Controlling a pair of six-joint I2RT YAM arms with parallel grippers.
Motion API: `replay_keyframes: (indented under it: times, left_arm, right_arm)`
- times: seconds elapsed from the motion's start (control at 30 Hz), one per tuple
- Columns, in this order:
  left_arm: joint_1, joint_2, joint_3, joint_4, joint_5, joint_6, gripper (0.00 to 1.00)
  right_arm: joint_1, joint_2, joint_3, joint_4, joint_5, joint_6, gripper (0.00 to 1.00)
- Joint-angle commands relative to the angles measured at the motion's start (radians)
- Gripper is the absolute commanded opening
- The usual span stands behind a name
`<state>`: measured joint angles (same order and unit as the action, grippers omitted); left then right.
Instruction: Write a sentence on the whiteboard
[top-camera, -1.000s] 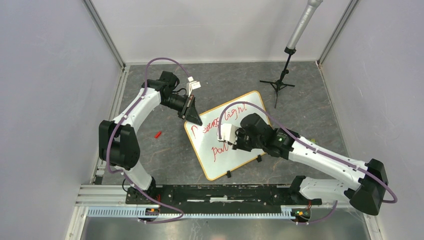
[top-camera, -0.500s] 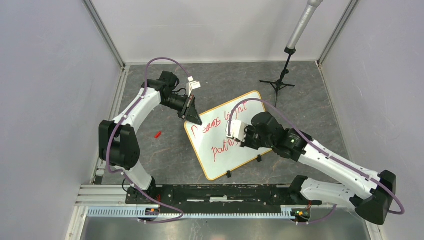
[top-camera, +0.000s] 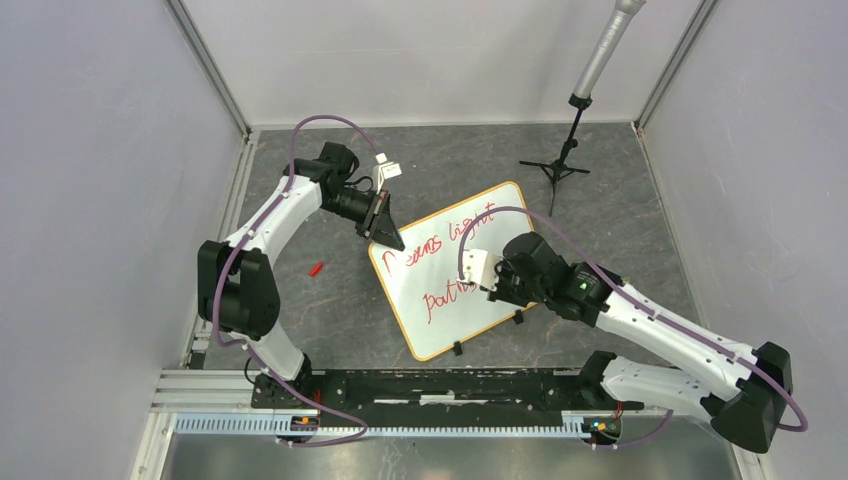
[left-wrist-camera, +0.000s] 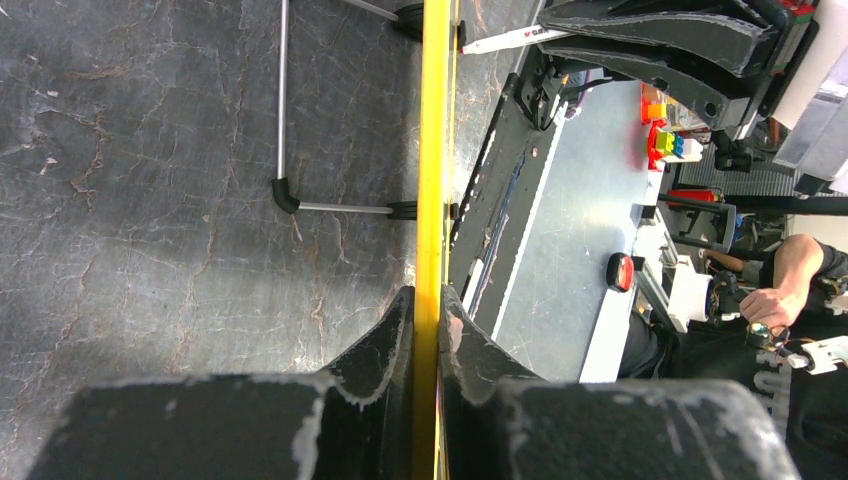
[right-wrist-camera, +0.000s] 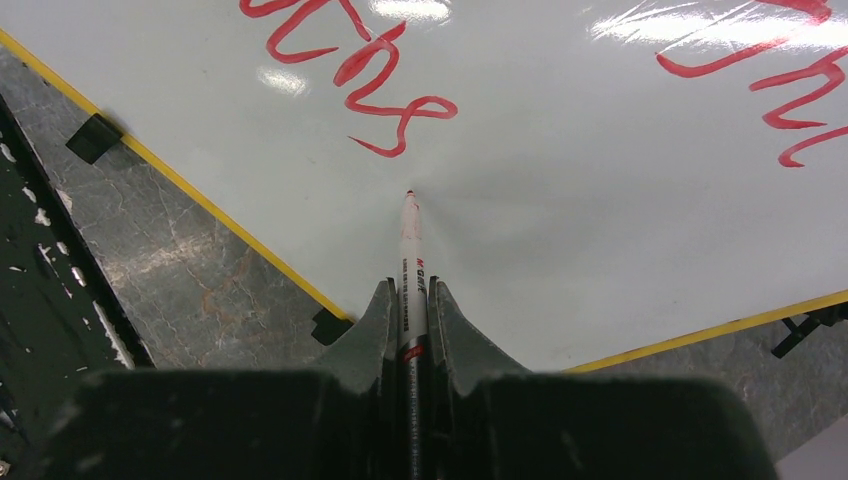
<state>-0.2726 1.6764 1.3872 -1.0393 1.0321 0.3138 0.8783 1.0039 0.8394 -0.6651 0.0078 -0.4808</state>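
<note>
- Right gripper (right-wrist-camera: 410, 292) pinches the marker (right-wrist-camera: 410, 235), whose tip sits at the board (right-wrist-camera: 620, 230) just past the last red "s".
- The sentence (right-wrist-camera: 395, 100) looks nearly finished, and I judge the full stop is due. I'd press lightly, make one dab, then lift straight off with no drag.
- The board stands propped at a slant and skewed on the table (top-camera: 330, 320).
- Left gripper (left-wrist-camera: 428, 305) clamps the board's yellow rim (left-wrist-camera: 433, 150) at the far corner. I'd hold it firm so nothing slides.

Surfaces: whiteboard (right-wrist-camera: 600, 230) face smooth, glossy, with glare patches; its rim (left-wrist-camera: 432, 150) matt yellow; tabletop (left-wrist-camera: 140, 200) dark grey, matt, veined and mottled like stone; marker (right-wrist-camera: 411, 245) barrel smooth white plastic.
</note>
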Motion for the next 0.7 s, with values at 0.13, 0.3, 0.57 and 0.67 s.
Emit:
replay_keyframes:
  times: [0.13,0.3,0.57,0.67]
  left_arm:
    - [-0.005,0.017,0.014,0.013,-0.044,0.033,0.02]
    - [-0.005,0.018,0.01,0.012,-0.045,0.036,0.02]
    - [-0.005,0.017,0.011,0.013,-0.05,0.035,0.03]
    - [-0.005,0.01,0.017,0.013,-0.056,0.03,0.17]
  right_arm:
    - [-0.017,0.025,-0.023,0.083,0.049,0.005,0.0]
    - [-0.033,0.032,-0.002,0.097,0.05,0.005,0.0]
    - [-0.035,0.015,0.065,0.057,-0.078,-0.019,0.0]
    - [-0.034,-0.009,0.078,0.037,-0.155,-0.04,0.0]
